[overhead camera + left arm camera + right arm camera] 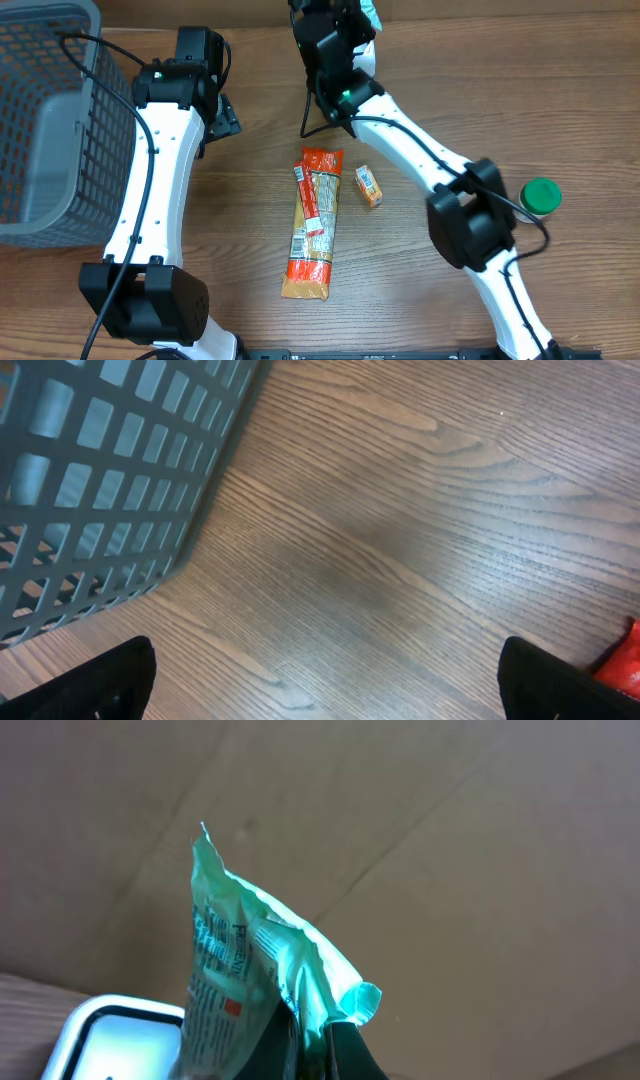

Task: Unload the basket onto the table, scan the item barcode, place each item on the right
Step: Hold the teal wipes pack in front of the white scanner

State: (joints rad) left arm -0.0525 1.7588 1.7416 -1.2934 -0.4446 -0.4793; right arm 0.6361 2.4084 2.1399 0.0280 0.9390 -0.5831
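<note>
Basket (40, 120) sits far left, and the left gripper (335, 695) hangs just beside it, jaws spread wide, empty. Over at the far edge, the right gripper (318, 1045) is clamped on the green packet (250, 960), lifted upright.

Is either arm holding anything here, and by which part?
The right gripper pinches a pale green crinkled plastic packet by its lower edge, jaws shut on it. The left gripper is open, holding nothing.
</note>
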